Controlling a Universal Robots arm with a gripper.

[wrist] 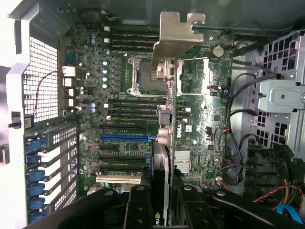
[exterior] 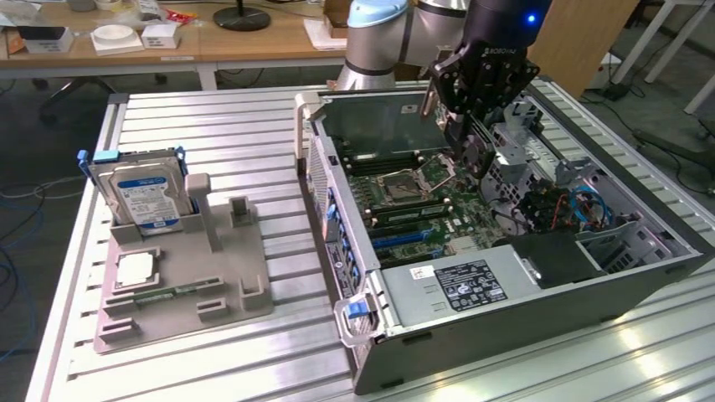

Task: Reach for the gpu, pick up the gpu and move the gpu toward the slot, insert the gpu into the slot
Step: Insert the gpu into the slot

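Clamped on the gpu point(wrist: 176, 43), the claw point(exterior: 467, 121) should hold it upright, square to the slot point(exterior: 404, 240) at seven o'clock in the exterior view.

You're in a robotics lab: a slotted aluminium bench point(exterior: 223, 126), an opened computer case point(exterior: 537, 310), wooden desks point(exterior: 280, 43) far behind, cables point(exterior: 20, 191) on the floor.
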